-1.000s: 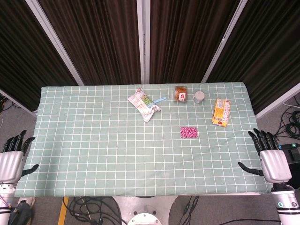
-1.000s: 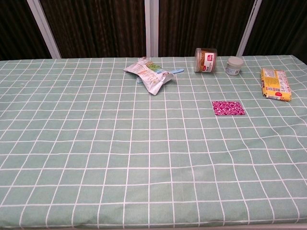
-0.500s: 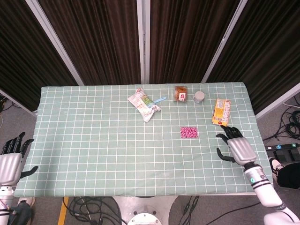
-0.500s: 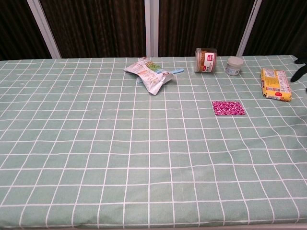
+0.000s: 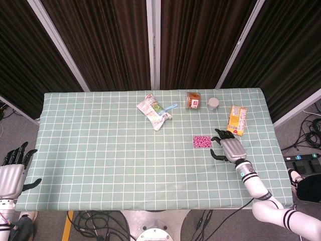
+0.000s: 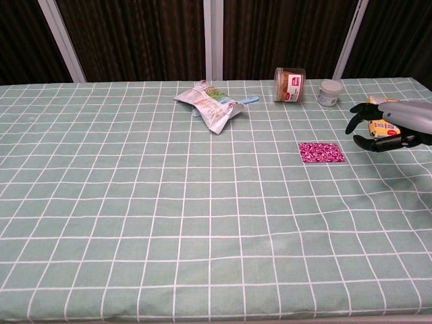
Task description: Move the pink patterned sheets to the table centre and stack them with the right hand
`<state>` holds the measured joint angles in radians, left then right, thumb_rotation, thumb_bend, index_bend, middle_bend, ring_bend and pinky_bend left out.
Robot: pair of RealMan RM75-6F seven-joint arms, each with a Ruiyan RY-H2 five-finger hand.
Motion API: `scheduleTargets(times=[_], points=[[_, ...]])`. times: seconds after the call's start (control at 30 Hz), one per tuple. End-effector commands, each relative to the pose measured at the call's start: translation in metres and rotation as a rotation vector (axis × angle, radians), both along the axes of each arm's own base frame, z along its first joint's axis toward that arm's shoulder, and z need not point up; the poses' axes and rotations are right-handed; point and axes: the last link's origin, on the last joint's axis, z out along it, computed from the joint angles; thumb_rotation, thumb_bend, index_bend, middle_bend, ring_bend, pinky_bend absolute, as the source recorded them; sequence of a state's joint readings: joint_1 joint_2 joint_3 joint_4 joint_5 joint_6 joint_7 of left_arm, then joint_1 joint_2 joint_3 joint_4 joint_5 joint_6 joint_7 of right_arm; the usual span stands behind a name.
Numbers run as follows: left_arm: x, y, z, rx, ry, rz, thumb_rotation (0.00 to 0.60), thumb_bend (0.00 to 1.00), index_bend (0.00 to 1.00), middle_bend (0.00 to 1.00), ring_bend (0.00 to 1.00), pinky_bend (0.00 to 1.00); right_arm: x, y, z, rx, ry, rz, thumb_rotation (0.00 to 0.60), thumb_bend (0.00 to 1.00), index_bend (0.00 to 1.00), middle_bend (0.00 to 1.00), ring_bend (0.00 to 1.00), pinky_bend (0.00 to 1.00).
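the right hand hovers with fingers spread and nothing in them, just right of the pink patterned sheets, which lie flat on the green checked tablecloth. the left hand hangs spread and empty off the table's left edge.

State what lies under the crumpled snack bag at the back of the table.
A light blue stick-like item pokes out from under the snack bag, resting on the checked tablecloth. The rest of it is covered.
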<state>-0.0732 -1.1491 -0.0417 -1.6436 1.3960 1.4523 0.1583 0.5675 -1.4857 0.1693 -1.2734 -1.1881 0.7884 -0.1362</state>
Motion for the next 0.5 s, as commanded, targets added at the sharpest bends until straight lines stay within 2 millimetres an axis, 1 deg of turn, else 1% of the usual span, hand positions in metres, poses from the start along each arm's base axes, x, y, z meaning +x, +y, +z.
scheduleTargets(times=[0.03, 0.23, 0.5], points=[[0.000, -0.001, 0.000, -0.002, 0.002, 0.003, 0.600, 0.02, 0.23, 0.12, 0.11, 0.13, -0.001, -0.010, -0.018, 0.031, 0.014, -0.027, 0.189, 0.41, 0.25, 0.00, 0.00, 0.00], [0.000, -0.001, 0.000, -0.005, 0.000, 0.011, 0.600, 0.02, 0.23, 0.12, 0.11, 0.13, -0.004, -0.024, -0.035, 0.044, 0.011, -0.069, 0.182, 0.41, 0.25, 0.00, 0.00, 0.00], [0.000, 0.000, -0.001, -0.010, 0.002, 0.014, 0.600, 0.02, 0.23, 0.12, 0.11, 0.13, -0.002, -0.033, -0.046, 0.061, 0.015, -0.072, 0.185, 0.41, 0.25, 0.00, 0.00, 0.00]])
